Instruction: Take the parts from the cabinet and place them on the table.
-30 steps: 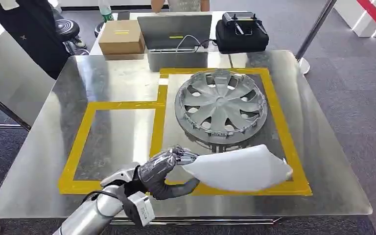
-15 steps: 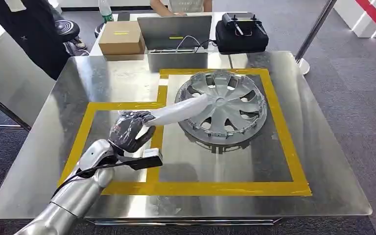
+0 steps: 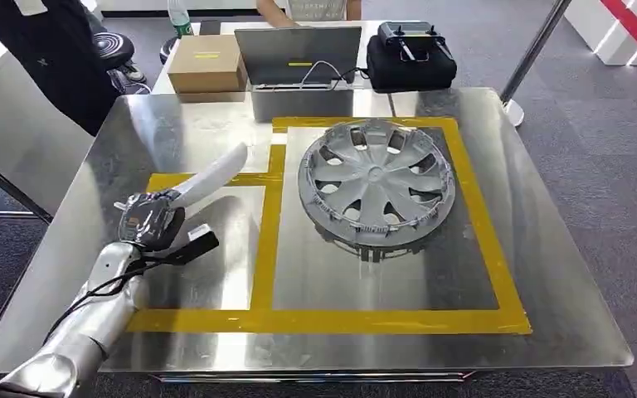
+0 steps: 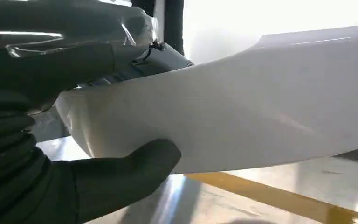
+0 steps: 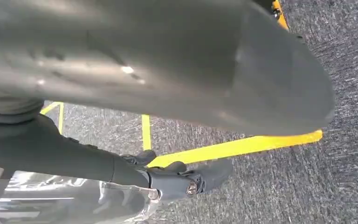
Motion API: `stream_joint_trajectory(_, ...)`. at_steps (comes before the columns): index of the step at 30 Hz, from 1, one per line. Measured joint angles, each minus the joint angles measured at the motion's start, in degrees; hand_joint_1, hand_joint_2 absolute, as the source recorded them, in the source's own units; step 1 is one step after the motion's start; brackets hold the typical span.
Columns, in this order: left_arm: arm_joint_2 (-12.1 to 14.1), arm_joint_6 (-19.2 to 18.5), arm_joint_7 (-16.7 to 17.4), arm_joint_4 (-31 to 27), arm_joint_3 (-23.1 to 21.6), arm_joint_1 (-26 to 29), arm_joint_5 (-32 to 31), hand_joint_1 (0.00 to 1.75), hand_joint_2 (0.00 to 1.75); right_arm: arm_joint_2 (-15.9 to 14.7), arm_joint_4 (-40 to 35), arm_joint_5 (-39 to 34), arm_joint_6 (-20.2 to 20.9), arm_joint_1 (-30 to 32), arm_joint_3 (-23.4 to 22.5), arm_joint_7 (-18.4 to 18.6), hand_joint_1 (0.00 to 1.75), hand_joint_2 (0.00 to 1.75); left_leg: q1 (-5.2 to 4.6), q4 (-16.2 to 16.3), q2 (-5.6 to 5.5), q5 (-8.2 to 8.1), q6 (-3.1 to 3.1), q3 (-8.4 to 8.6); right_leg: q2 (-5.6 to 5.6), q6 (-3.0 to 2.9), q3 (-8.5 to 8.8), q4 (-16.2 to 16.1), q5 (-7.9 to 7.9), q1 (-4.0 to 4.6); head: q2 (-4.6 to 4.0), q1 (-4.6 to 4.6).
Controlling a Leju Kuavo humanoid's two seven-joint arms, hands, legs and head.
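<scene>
The steel worktop (image 3: 539, 274) is glossy and throws back blurred reflections. Yellow tape (image 3: 332, 320) marks two adjoining boxes on it, a smaller one to the left of the wheel cover (image 3: 375, 184) and a larger one around it. Over the smaller box, left of the wheel cover and nearer than it, the left hand (image 3: 149, 220) holds the white part (image 3: 211, 176): in the left wrist view the thumb (image 4: 121, 179) presses one face and the fingers (image 4: 51, 70) close over the other. The part is a smooth, glossy white panel, long and gently curved, lifted off the worktop and slanting up and away from the hand toward the wheel cover. The wheel cover is silver-grey, round and many-spoked, lying flat in the larger box.

The right hand (image 5: 186, 179) hangs over grey carpet crossed by yellow floor lines; whether its fingers are curled or spread cannot be told.

Beyond the wheel cover, past the worktop's far edge, sit a cardboard box (image 3: 206, 63), an open laptop (image 3: 297, 56) and a black case (image 3: 408, 55). Grey carpet surrounds the worktop, and a person in dark clothing (image 3: 46, 50) stands at the far left.
</scene>
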Motion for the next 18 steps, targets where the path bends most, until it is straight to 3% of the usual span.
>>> stream_joint_trajectory(13,0.66,1.39,0.61,2.12,4.6,1.81,-1.31,1.75,1.75,-0.02,-0.02,0.09,-0.17,-0.21,0.0,0.15,0.0,0.0,0.0,0.0,0.02,-0.02,-0.01,0.03,0.01,0.01,0.07,-0.03,0.01,-0.01,0.0,0.0)
stream_joint_trajectory(18,0.28,3.48,1.05,-2.84,10.02,7.31,-7.85,1.75,1.75,0.0,0.0,0.5,-0.31,-0.15,0.0,0.17,0.0,0.0,-0.01,-0.01,0.03,-0.05,-0.04,0.04,0.01,-0.01,0.04,-0.03,-0.01,0.01,-0.02,0.0)
